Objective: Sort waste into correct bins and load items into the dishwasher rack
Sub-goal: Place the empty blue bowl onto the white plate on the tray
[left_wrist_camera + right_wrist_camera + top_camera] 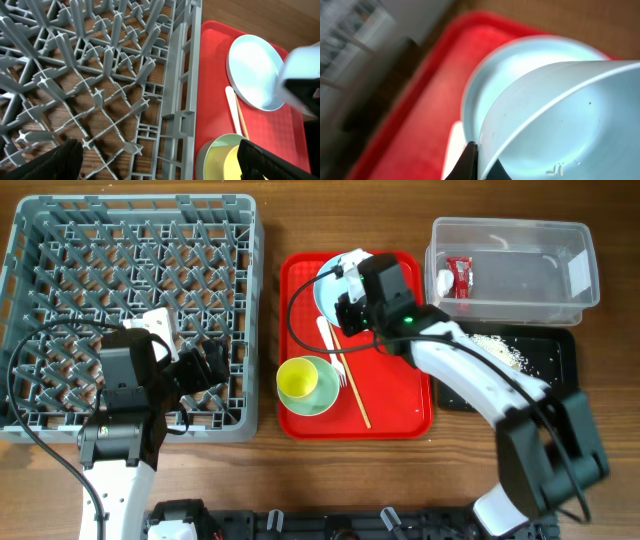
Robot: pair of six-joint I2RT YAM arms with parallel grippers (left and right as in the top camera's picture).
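Note:
My right gripper (477,161) is shut on the rim of the light blue bowl (560,115), tilted just above the pale blue plate (520,65) on the red tray. From overhead, the right gripper (347,292) and bowl (350,262) sit over the plate (324,292). The pale green bowl (318,392) holds the yellow cup (298,378); the white fork (331,346) and chopsticks (353,392) lie beside it. My left gripper (205,370) stands open and empty over the grey rack (60,240), near its right front corner (162,167). The clear tub (520,300) holds a red wrapper (460,275) and a white scrap (444,280). Crumbs (497,346) lie on the black tray (560,365).
The red serving tray (400,405) sits between the rack and the bins. The rack's upright pegs (100,75) and right wall (182,75) lie under my left gripper. Cables trail from both arms.

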